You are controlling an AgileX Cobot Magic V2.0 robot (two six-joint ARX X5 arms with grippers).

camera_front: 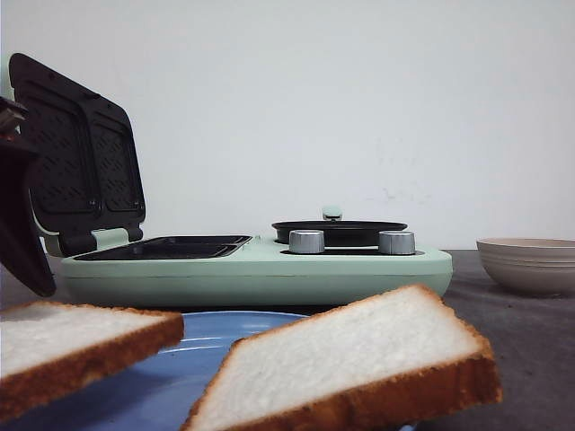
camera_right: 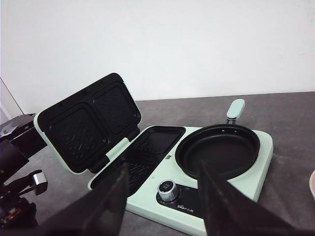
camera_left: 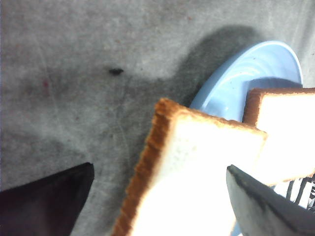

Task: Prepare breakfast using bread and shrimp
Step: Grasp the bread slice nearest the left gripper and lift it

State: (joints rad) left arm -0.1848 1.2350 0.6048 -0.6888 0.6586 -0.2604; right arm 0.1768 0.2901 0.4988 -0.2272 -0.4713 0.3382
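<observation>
Your left hand (camera_left: 160, 196) has its two dark fingers (camera_left: 47, 199) spread wide, one on each side of a slice of bread (camera_left: 192, 172). The slice lies between them, but neither finger visibly presses its crust, so you cannot tell from the left wrist view whether it is gripped or only straddled. In the front view that same slice (camera_front: 76, 346) sits low at the left, tilted, with its edge over the blue plate (camera_front: 225, 337), and the dark left arm shows at the far left edge.

The second slice of bread (camera_front: 359, 368) rests tilted on the blue plate, just beside the first; in the left wrist view it (camera_left: 285, 132) lies on the plate's pale blue surface (camera_left: 246, 78). The plate sits on the grey table (camera_left: 74, 73).

Your right hand (camera_right: 160, 206) is held partly open and holds nothing; its two dark fingers (camera_right: 110, 204) frame the mint-green breakfast maker (camera_right: 256, 167) below it. That machine's lid (camera_right: 88, 120) stands raised, its two black sandwich plates exposed, and the lower sandwich wells (camera_right: 147, 152) hold nothing visible. The black round pan (camera_right: 216, 150) on the machine's other half looks bare inside as well. Two silver knobs (camera_front: 306, 241) sit on the front of the machine.

A beige bowl (camera_front: 530, 263) stands on the table at the right, apart from the machine; its inside is hidden from the front view. No shrimp shows in any view.
</observation>
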